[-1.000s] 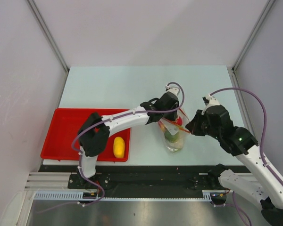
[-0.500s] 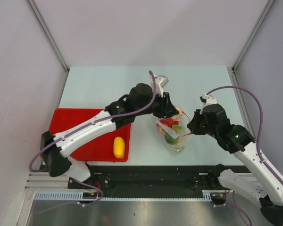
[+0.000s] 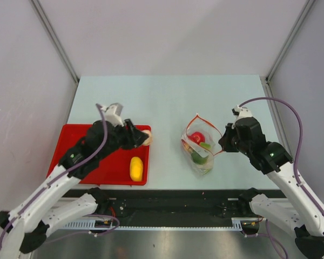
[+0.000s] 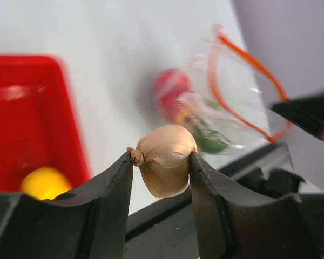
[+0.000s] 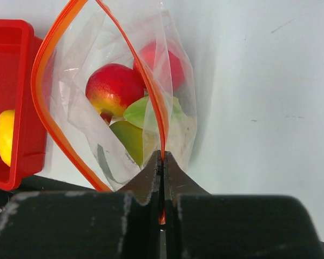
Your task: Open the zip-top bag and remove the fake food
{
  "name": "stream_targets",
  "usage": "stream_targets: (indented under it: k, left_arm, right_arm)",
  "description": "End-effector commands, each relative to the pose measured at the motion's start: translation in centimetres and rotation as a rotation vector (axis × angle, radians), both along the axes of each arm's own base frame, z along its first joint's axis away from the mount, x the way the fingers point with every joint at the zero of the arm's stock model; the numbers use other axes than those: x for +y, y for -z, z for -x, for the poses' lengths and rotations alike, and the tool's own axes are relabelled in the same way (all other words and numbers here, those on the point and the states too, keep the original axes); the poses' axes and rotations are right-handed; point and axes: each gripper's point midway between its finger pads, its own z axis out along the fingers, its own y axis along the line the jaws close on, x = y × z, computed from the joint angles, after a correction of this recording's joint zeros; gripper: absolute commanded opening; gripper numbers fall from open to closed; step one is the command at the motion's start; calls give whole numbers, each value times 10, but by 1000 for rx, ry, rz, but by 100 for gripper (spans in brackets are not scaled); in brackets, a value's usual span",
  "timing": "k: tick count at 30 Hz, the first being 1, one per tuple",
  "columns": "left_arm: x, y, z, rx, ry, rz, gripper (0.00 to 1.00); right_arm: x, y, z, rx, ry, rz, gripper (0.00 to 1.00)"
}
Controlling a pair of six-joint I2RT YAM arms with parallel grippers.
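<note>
Your left gripper (image 4: 162, 164) is closed partway on a whitish-beige garlic bulb (image 4: 166, 162). It pinches the bulb from both sides, papery skin and stub tip showing between the fingers. In the top view it hangs over the right rim of the red tray (image 3: 75, 148), which sits at the bench's (image 3: 151, 97) near-left corner. A yellow oval (image 3: 136, 169) lies in the tray's near-right corner.

Your right gripper (image 5: 162, 162) is clamped tight, jaws together, on the zip strip (image 5: 36, 81) of the zip-top bag (image 3: 197, 154). The bag lies right of the bench's middle, toward the near edge, well apart from the tray. Its mouth gapes in a wide loop (the strip reads orange-red here), and the clear plastic is crinkled and glinting.

Inside you can see a red ball with a yellow blush (image 5: 113, 86), a second red one (image 5: 173, 67) behind a fold of plastic, and green pieces (image 5: 130, 139) below them.
</note>
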Motion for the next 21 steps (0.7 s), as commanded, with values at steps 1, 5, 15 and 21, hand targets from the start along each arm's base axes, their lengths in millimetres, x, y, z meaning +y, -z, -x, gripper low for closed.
stream_targets:
  k: [1,5,15,21]
  left_arm:
    - [63,62,0,135,-275,-82,49]
    - [72,96,-5,183,-335,-139,51]
    - [83,142,-58,107,-461,-363,56]
    - [62,182,-69,198,-374,-451,58]
  right_arm:
    - [-3,-14,-7,-52,10,-11,0]
    - [-4,-16,-9,-56,16,-27,0]
    - [1,-16,-8,-39,13,-57,0]
    - [0,-17,-6,-37,28,-74,0]
